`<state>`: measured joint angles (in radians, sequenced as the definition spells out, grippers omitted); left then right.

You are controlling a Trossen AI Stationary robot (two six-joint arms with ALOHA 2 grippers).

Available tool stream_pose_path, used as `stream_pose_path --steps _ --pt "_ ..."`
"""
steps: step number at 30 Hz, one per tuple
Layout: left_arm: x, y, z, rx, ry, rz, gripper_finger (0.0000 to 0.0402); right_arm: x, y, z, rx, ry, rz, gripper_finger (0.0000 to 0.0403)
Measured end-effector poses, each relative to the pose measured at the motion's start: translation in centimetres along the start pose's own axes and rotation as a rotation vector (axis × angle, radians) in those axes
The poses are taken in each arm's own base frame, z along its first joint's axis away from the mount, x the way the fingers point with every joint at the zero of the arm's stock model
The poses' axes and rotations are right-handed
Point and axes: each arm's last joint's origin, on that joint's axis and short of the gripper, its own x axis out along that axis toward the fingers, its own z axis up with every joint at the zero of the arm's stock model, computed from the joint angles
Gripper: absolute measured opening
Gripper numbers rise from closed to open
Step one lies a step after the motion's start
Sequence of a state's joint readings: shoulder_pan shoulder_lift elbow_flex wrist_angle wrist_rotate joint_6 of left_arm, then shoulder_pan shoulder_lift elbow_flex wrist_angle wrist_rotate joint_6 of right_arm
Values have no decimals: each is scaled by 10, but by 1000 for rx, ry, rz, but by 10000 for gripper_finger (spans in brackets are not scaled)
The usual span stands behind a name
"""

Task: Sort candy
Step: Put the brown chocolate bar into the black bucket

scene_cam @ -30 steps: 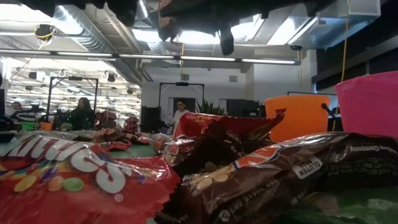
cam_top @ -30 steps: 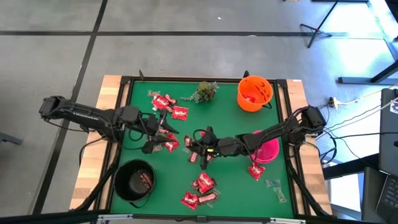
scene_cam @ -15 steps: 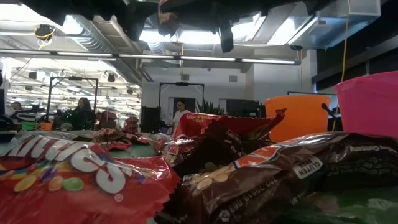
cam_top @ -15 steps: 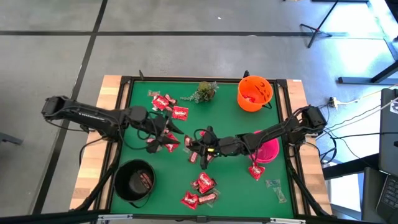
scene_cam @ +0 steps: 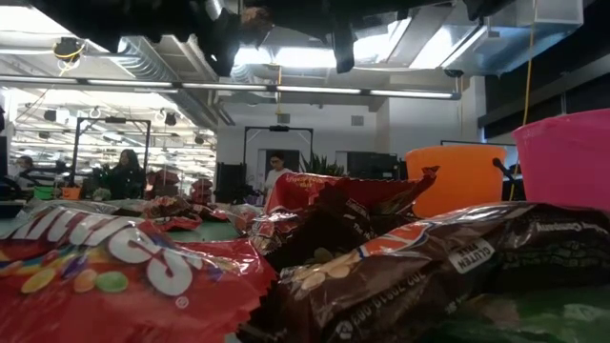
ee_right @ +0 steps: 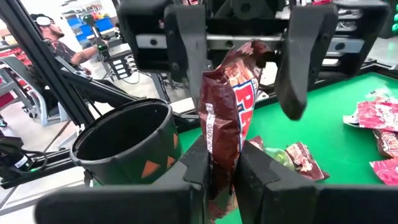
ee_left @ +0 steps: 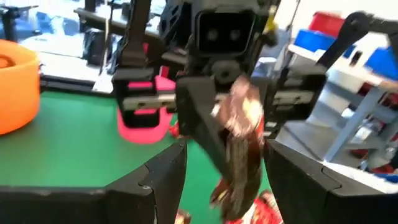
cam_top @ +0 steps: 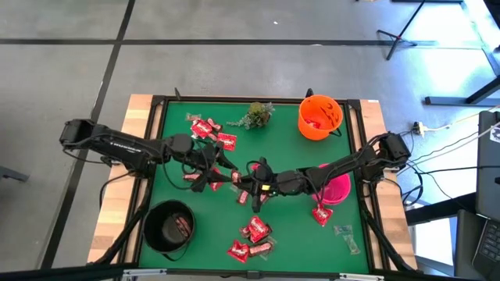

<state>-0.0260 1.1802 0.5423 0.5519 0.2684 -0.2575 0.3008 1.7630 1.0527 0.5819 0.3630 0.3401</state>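
Observation:
A dark brown-red candy bar [ee_right: 229, 106] is held above the green mat [cam_top: 289, 226] at the table's middle, with my right gripper [ee_right: 224, 171] shut on it. My left gripper [ee_left: 227, 180] faces it from the table's left, open. Its two fingers [ee_right: 186, 56] stand on either side of the bar's free end and touch nothing. In the high view the two grippers [cam_top: 226, 176] [cam_top: 248, 186] nearly meet. More candy lies on the mat: red packets [cam_top: 215, 134] at the far left and others [cam_top: 254, 238] near the front edge. My right gripper pinches the bar's near end [ee_right: 222, 163] between its two fingers. The fingers come level from the table's right and lie along the bar. The bar sticks out past the fingertips toward my left gripper, lifted clear of the mat, its free end [ee_right: 249, 53] crumpled.
A black bowl [cam_top: 170, 226] stands at the front left, an orange bowl [cam_top: 319, 117] at the far right, and a pink bowl [cam_top: 337, 189] under my right arm. A green plant sprig [cam_top: 258, 115] lies at the far middle. Candy packets [scene_cam: 124, 257] crowd the low view.
My left gripper has moved toward the table's right and a little down, closing in on the bar held by my right gripper, and its wrist has rolled somewhat. My right gripper and the bar have kept still.

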Motion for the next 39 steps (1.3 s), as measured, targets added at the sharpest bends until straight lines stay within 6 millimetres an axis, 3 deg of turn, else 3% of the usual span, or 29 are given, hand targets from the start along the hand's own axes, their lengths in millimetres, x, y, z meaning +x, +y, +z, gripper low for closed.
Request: stream_pose_path --steps 19,35,39 --pt "13 3 0 27 -106 -32 194 0 1 5 19 -61 -1 49" --pt "13 3 3 37 -144 -29 30 0 1 5 19 -65 -17 49" --pt "13 3 3 42 -143 -29 18 0 1 5 20 -65 -16 51"
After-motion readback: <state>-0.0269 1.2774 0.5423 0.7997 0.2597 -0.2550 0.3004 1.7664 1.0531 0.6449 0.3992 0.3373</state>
